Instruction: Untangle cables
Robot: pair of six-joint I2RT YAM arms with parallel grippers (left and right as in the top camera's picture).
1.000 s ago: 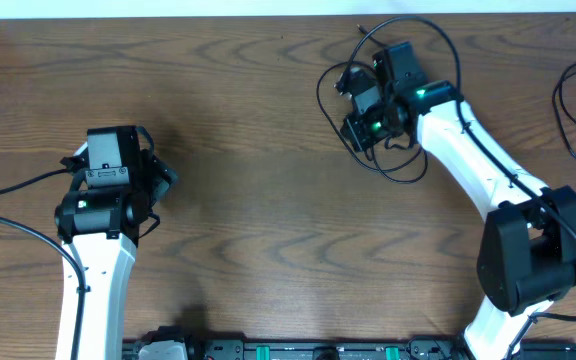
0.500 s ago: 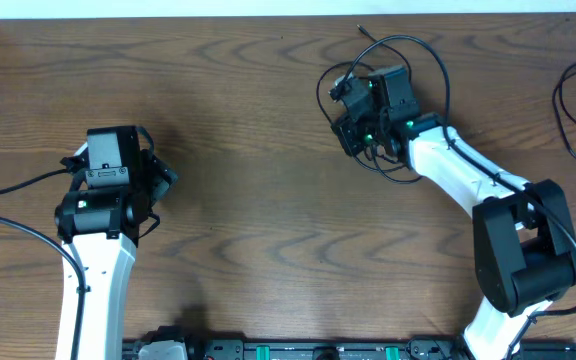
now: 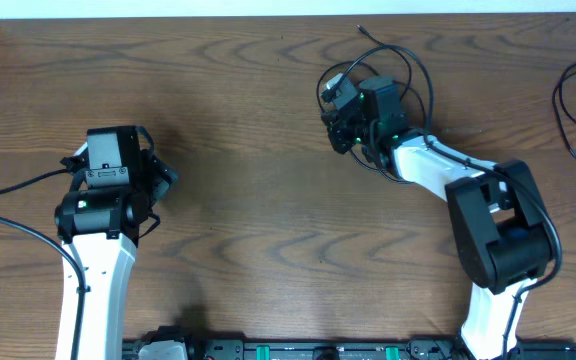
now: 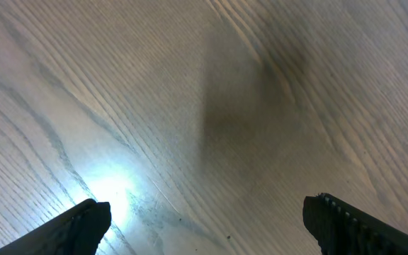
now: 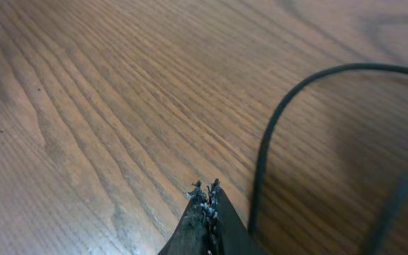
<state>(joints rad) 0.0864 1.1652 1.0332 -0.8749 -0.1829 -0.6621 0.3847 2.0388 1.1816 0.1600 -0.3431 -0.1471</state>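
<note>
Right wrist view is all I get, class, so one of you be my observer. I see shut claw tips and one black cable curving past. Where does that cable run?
Observer: Overhead, the black cable forms a tangle of loops right at the right claw, near the far side of the table.
Operator: Any other cable?
Observer: Yes, a second black cable lies at the table's right edge, apart from that tangle.
Operator: And the left claw?
Observer: The left claw is open over bare wood, far from both cables.

Right claw (image 5: 205, 204) shifted left, toward table's far edge; black cable loops (image 3: 409, 62) still in place.
</note>
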